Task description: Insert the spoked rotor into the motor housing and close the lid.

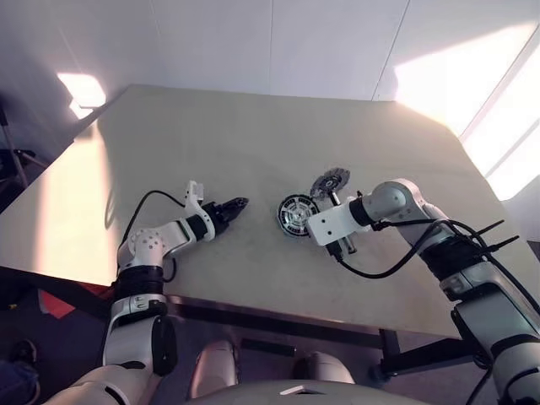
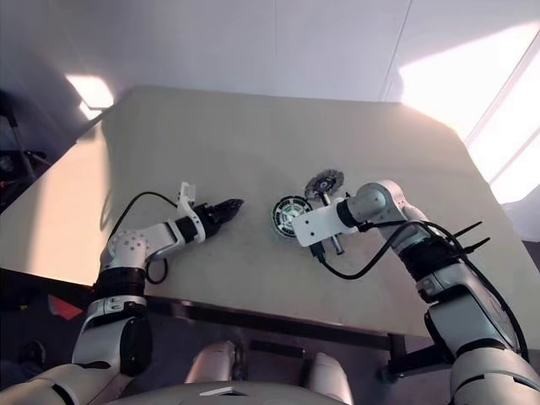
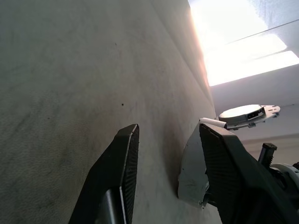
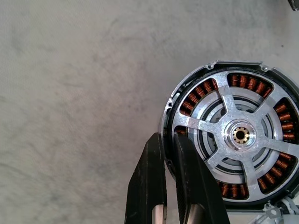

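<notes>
1. The table (image 1: 253,152) is the landmark; all places below refer to it. Its top is pale beige, with bright sunlight on its left edge.
2. The left gripper (image 1: 237,205) hovers low over the near left part of the table, pointing toward the table's middle. Its two black fingers (image 3: 117,182) stand apart with nothing between them.
3. The right gripper (image 4: 170,154) reaches down over the near centre-right of the table. Its fingers are closed on the rim of the motor housing (image 4: 233,135), one finger outside the rim and one just inside it.
4. The motor housing (image 1: 297,214) sits near the table's middle, slightly toward the near edge. Its ring of copper windings shows in the right wrist view.
5. The spoked rotor (image 4: 240,135) sits inside the housing: silvery spokes run from a pale central hub across the windings to the rim.
6. The lid (image 1: 329,182), a grey disc with cut-out holes, is just beyond the housing, toward the table's far side. It appears tilted, not flat; what holds it up cannot be told.
</notes>
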`<act>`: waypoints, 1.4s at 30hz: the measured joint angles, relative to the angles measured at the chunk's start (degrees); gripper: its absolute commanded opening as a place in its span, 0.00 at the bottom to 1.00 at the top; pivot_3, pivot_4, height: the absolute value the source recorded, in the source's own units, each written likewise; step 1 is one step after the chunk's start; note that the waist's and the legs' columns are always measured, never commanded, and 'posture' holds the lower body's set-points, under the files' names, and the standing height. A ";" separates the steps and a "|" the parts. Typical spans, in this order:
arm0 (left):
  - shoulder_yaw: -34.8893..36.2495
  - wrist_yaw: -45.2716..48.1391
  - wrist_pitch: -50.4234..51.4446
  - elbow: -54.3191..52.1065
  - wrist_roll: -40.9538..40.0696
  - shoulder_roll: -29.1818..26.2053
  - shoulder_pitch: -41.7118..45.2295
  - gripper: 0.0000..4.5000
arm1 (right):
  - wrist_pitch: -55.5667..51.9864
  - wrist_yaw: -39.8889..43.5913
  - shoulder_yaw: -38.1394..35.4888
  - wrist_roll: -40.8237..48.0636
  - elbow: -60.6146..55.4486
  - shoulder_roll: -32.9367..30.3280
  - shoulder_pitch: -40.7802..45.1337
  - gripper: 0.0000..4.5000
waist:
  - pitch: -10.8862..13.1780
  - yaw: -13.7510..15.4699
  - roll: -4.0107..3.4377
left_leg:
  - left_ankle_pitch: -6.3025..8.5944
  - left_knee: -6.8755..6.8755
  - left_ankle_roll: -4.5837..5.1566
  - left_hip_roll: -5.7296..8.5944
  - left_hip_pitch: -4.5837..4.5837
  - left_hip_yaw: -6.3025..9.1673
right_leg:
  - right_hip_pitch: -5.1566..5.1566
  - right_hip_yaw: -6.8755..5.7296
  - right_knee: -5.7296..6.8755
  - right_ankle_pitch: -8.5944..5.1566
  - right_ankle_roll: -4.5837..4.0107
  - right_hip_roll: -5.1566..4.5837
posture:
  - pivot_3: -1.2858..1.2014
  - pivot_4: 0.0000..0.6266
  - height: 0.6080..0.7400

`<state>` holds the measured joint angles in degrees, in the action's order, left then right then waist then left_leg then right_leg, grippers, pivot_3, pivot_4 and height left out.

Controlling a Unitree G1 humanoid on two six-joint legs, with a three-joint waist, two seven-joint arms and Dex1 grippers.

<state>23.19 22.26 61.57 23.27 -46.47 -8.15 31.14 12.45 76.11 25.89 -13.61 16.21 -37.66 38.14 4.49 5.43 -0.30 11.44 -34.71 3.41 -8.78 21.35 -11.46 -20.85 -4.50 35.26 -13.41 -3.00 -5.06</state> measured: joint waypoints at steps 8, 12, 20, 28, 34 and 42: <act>-0.27 -0.03 -0.10 -0.39 0.13 0.57 -0.59 0.49 | -29.68 2.18 -1.79 4.60 -8.46 6.15 -1.32 0.01 | 0.00 -0.40 0.00 | -0.05 0.07 -0.08 -0.09 0.21 -0.01 | -0.32 0.00 0.02 0.00 -0.01 0.10 | 0.52 0.00 1.00; -0.23 -0.07 -0.01 -1.38 0.13 0.60 -1.64 0.49 | -40.61 0.15 -2.54 5.27 -7.23 10.32 0.22 0.01 | 0.00 -1.52 0.01 | -0.13 0.15 -0.40 -0.13 -0.14 0.00 | -0.13 0.00 0.10 0.02 -0.05 0.13 | 0.52 0.00 1.00; -0.35 -0.47 0.37 -3.13 0.11 0.86 -3.08 0.49 | -60.84 -7.33 -4.98 9.27 -2.97 19.06 5.59 0.01 | 0.01 -2.09 0.01 | -0.40 0.25 -0.85 -0.43 -0.45 0.10 | -0.21 0.00 0.07 -0.16 0.26 0.42 | 0.52 0.00 1.00; -0.63 -0.57 0.42 -3.90 0.12 0.89 -3.19 0.49 | -61.54 -12.19 -5.26 12.02 1.37 21.70 7.80 0.21 | 0.02 -2.29 0.03 | -0.55 0.47 -1.10 -0.48 -0.64 0.10 | -0.28 0.01 -0.04 -0.16 0.27 0.46 | 0.52 0.00 1.00; -0.69 -0.62 0.39 -3.88 0.14 0.46 -3.19 0.49 | -64.21 -12.41 -5.76 16.74 -6.74 19.94 5.84 0.36 | 0.06 -0.80 0.00 | -0.53 0.57 -1.11 -0.42 -0.21 0.10 | -0.50 0.03 -0.13 0.16 -0.22 0.49 | 0.52 0.00 1.00; -2.29 0.94 -0.26 -3.76 0.45 0.39 -2.95 0.49 | -84.07 -22.91 -22.50 25.23 -18.06 21.82 5.81 0.36 | 0.05 0.66 0.01 | -0.16 0.65 -1.21 -0.41 0.21 0.08 | -0.78 0.03 -0.41 0.21 -0.34 0.55 | 0.52 0.00 1.00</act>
<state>20.90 23.20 61.32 19.51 -46.02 -7.77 28.18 -71.62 53.20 3.39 11.62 -1.85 -15.84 43.95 4.54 6.09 -0.30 11.28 -34.07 2.20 -9.20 21.56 -11.37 -21.62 -4.48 34.86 -13.20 -3.34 -4.52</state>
